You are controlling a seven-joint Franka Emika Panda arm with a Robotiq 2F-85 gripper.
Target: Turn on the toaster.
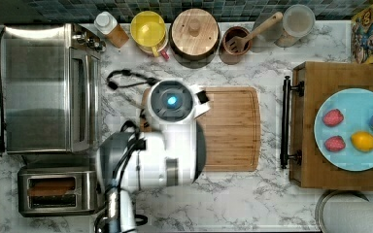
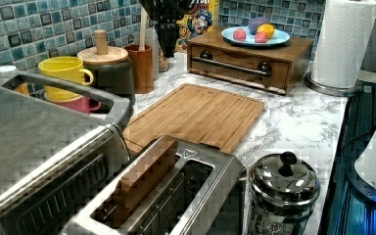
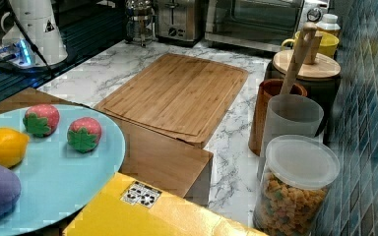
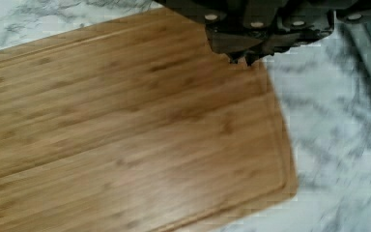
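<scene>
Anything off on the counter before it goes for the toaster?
Nothing stands out. The small stainless-steel pop-up toaster sits square beside the big steel toaster oven, brown slice in one slot; the bamboo cutting board lies flat, no spills.

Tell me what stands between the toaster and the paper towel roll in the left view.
In the left view, a steel coffee press stands right beside the toaster; past it, bare marble counter runs to the paper towel roll.

Bright, even overhead light — soft glare on the toaster oven (image 1: 48, 87), wrist view slightly motion-blurred
</scene>
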